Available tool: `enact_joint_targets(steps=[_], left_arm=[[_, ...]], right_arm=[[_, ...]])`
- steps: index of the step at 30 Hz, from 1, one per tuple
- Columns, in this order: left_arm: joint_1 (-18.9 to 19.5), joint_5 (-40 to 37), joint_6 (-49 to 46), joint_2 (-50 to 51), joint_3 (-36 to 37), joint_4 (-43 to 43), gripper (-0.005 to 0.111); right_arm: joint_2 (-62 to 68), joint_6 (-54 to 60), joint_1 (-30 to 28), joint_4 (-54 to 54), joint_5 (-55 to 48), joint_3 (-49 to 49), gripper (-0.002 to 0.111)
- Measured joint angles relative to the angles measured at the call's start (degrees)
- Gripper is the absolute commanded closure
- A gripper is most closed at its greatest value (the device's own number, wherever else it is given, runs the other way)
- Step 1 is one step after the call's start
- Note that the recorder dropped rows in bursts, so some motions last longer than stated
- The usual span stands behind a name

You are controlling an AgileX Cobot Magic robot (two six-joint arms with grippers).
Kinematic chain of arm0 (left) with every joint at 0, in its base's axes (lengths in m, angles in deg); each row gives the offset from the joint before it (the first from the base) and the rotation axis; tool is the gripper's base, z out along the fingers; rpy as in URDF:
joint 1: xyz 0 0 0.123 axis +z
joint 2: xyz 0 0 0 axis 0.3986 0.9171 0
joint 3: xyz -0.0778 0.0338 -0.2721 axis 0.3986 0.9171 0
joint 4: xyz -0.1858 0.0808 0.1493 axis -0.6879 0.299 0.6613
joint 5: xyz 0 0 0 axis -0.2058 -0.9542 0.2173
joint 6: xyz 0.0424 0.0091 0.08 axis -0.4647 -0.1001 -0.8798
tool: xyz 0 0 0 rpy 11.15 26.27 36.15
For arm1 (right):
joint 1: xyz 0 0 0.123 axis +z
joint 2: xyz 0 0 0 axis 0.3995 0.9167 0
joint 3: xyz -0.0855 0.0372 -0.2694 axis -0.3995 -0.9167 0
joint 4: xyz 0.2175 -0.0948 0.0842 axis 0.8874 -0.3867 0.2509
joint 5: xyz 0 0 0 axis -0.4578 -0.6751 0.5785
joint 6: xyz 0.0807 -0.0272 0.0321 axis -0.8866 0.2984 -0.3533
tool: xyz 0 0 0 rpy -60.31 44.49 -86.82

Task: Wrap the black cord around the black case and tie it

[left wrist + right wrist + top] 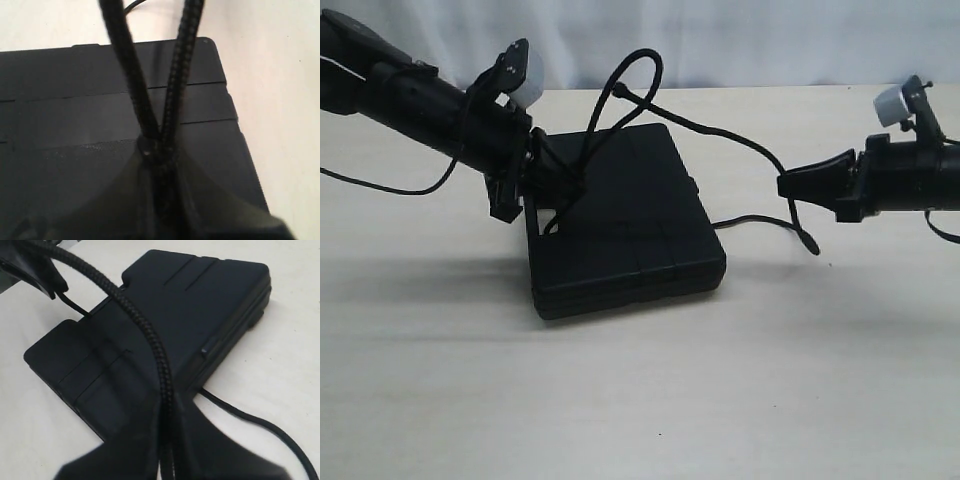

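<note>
black cord pinched in left claw, above black case

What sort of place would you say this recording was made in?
Most likely a robotics lab bench rather than a home: a bare pale tabletop, a plain white backdrop behind it, and a left arm and right arm working on just a black case and a cord.

The black case, flat and matte with a ribbed lid, lies at the frame's centre. The black cord, thin and braided, loops above the case's upper edge and trails right. Another stretch emerges beneath the case's right side, bending back up to the right claw.
</note>
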Motion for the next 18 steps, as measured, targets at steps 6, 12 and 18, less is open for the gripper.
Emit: enact_joint_targets(steps=[6, 12, 18], left_arm=[[0.0, -1.3, 0.0, 0.0, 0.0, 1.5, 0.107], [0.0, -1.7, 0.0, 0.0, 0.0, 2.1, 0.107], [0.0, -1.7, 0.0, 0.0, 0.0, -0.6, 0.104]], right_arm=[[0.0, 2.0, 0.0, 0.5, -3.0, 0.0, 0.104], [0.0, 2.2, 2.0, 2.7, -6.1, 0.0, 0.104], [0.0, 2.2, 10.2, 9.1, -5.2, 0.0, 0.104]])
